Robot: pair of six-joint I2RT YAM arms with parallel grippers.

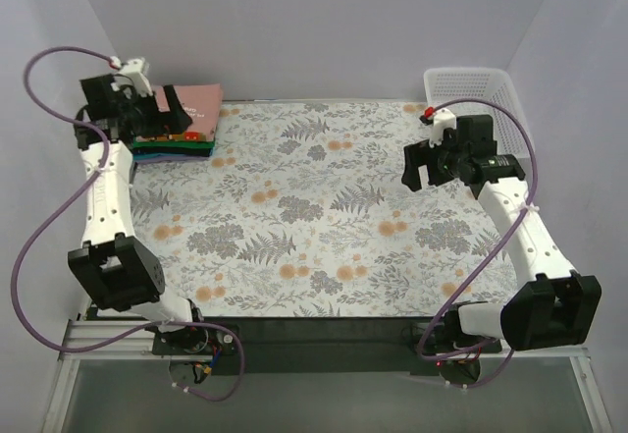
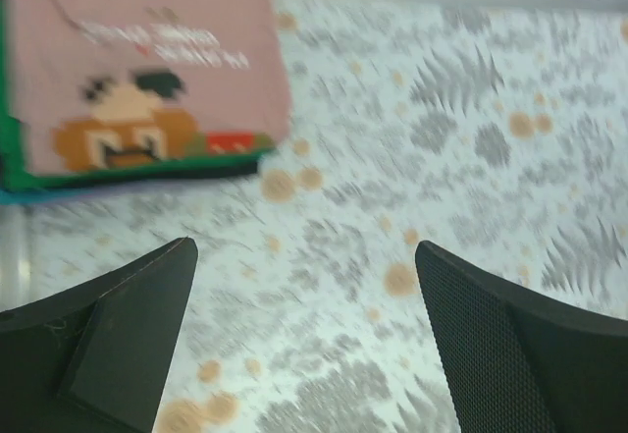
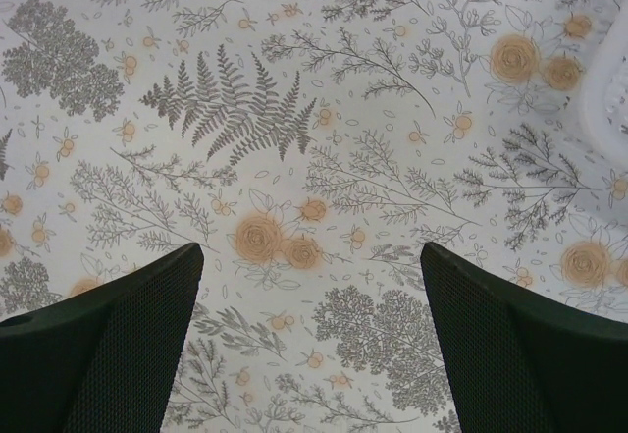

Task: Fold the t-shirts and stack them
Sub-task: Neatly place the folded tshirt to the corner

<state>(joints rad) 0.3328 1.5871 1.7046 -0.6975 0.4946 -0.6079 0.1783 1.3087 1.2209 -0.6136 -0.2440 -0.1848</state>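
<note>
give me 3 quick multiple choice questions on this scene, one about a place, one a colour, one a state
1. Where on the table cloth is the stack of folded t-shirts?
A centre
B far left corner
C near right corner

2. What colour is the top t-shirt?
A pink
B yellow
C white

3. How is the right pincer?
A shut on a shirt
B shut on nothing
C open, empty

Answers:
1 B, the top view shows the stack at the far left corner.
2 A, the left wrist view shows pink cloth with a pixel print on top.
3 C, its jaws stand wide apart over bare cloth.
</note>
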